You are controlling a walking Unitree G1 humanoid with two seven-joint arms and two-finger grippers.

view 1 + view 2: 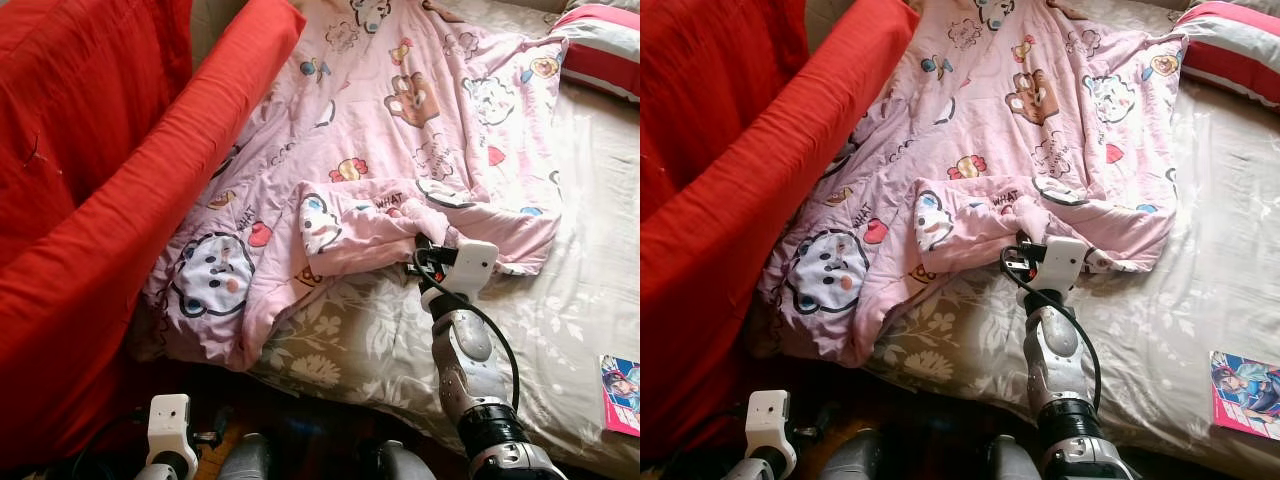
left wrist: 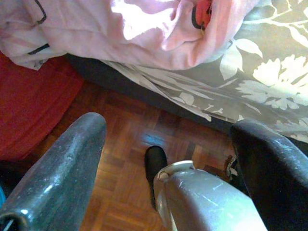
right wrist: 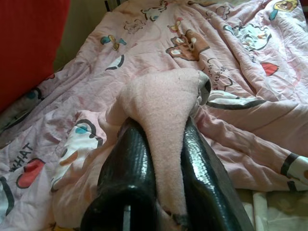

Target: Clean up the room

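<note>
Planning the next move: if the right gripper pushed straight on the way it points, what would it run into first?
The right gripper, shut on a fold of the pink blanket, points up the bed. Probably it would just plough into more of that blanket; depth is unclear.

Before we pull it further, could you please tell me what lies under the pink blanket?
Under the blanket lies a grey floral sheet, visible past its edges. Anything beneath the blanket's middle is covered. The right gripper pinches a fold of it.
</note>
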